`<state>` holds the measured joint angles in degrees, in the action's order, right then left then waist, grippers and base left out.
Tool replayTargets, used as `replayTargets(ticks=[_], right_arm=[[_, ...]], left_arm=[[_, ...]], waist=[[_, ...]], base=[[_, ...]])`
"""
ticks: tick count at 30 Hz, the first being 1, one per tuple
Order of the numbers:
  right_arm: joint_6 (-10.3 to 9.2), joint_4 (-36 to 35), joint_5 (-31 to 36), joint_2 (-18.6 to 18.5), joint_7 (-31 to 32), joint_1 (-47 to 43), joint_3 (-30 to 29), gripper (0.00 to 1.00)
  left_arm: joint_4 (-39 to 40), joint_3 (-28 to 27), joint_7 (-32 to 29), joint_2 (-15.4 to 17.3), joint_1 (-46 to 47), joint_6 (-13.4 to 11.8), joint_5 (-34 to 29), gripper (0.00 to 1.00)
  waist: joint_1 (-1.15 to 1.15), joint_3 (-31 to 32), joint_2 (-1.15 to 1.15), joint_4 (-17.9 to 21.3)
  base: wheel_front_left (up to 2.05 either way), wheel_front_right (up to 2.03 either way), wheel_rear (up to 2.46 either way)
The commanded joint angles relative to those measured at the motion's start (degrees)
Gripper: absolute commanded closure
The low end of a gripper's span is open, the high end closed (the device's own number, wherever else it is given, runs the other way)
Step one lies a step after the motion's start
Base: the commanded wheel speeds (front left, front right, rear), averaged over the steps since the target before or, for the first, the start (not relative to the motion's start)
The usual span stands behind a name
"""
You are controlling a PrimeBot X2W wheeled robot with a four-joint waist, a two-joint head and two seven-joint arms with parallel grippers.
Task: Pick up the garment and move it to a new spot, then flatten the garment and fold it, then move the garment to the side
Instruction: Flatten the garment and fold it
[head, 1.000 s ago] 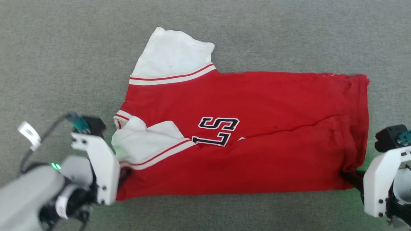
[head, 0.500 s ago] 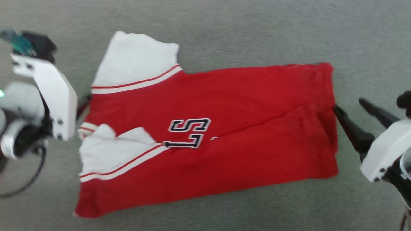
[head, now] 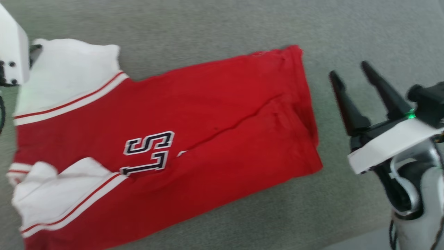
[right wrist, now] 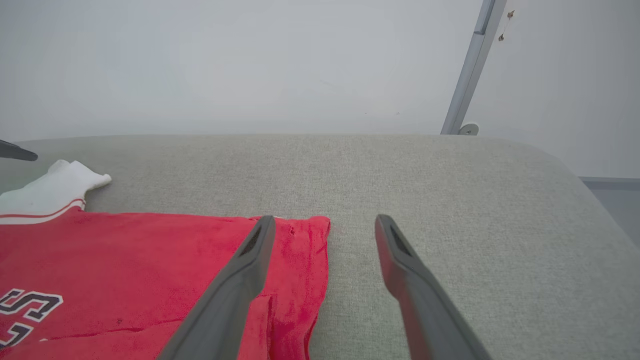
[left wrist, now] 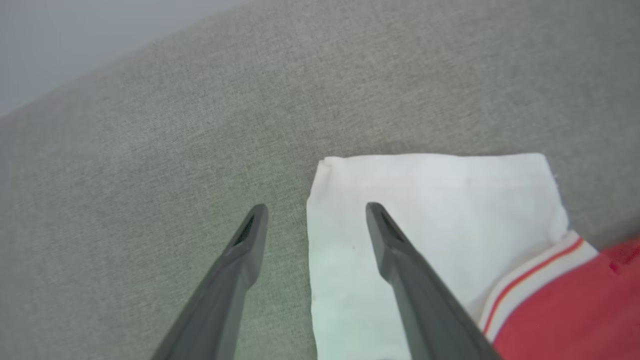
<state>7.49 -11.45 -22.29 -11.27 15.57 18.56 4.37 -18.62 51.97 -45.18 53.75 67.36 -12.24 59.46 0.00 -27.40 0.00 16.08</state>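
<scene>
Okay, we're seeing left hand (left wrist: pixel 316 207) and right hand (head: pixel 348 68) both hanging with fingers apart, gripping nothing. We're reading the bright red soft-fabric shirt with white sleeve ends (head: pixel 208 121) as lying on the grey fabric tabletop (head: pixel 222 27), long axis running left-right. Left hand is hovering over the far sleeve (left wrist: pixel 440 200) edge, and right hand is sitting just off the hem (head: pixel 305 86).

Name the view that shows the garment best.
Head view: the garment lies almost whole, lettering included. Left wrist view gives one white sleeve and its trim; right wrist view gives the red hem end and cropped lettering.
</scene>
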Motion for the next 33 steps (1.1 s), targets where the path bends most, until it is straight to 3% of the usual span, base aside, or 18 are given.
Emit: replayTargets(ticks=[1,7,10,11,12,18,26,33], right_arm=[[0.01,1.38,-0.43,0.60,-0.94,0.80,0.88,0.00],[0.01,3.66,-1.47,0.60,-0.93,1.88,2.29,0.00],[0.01,4.68,-2.60,0.29,0.67,2.97,2.87,0.00],[0.01,5.13,-2.88,-0.02,1.43,3.57,3.31,0.00],[0.01,5.50,-3.30,-0.14,2.26,4.31,3.66,0.00],[0.01,10.58,-5.38,-1.83,8.93,10.96,5.48,0.00],[0.01,21.92,-7.31,-5.41,18.35,21.69,9.44,0.00],[0.01,31.11,-10.64,-8.00,28.95,26.99,16.53,0.00]], left_arm=[[-2.86,0.18,-0.58,-0.98,1.39,0.94,-0.31,0.00],[-10.04,1.45,-3.06,-2.72,3.13,2.48,-0.82,0.00],[-14.48,2.94,-5.33,-3.79,2.70,1.81,-1.38,0.00],[-15.82,3.53,-6.86,-4.24,2.25,1.72,-0.95,0.08],[-16.90,3.65,-8.27,-4.90,1.89,1.80,0.07,1.00],[-18.36,4.06,-12.12,-8.87,3.24,0.69,1.49,1.00],[-17.67,4.55,-9.88,-14.22,6.64,2.30,0.28,1.00],[-18.06,4.93,-7.95,-17.17,7.87,3.96,-0.30,1.00]], waist=[[0.00,-2.14,0.00,2.73],[0.00,-3.63,0.00,3.97],[0.00,-4.45,0.00,3.95],[0.00,-4.65,0.00,3.84],[0.00,-4.88,0.00,3.66],[0.00,-6.00,0.00,1.12],[0.00,-6.91,0.00,-4.33],[0.00,-6.90,0.00,-7.62]], base=[[0.00,0.00,0.00],[0.00,0.00,0.00],[0.00,0.00,0.00],[0.00,0.00,0.00],[0.00,0.00,0.00],[0.00,0.00,0.00],[0.00,0.00,0.00],[0.00,0.00,0.00]])
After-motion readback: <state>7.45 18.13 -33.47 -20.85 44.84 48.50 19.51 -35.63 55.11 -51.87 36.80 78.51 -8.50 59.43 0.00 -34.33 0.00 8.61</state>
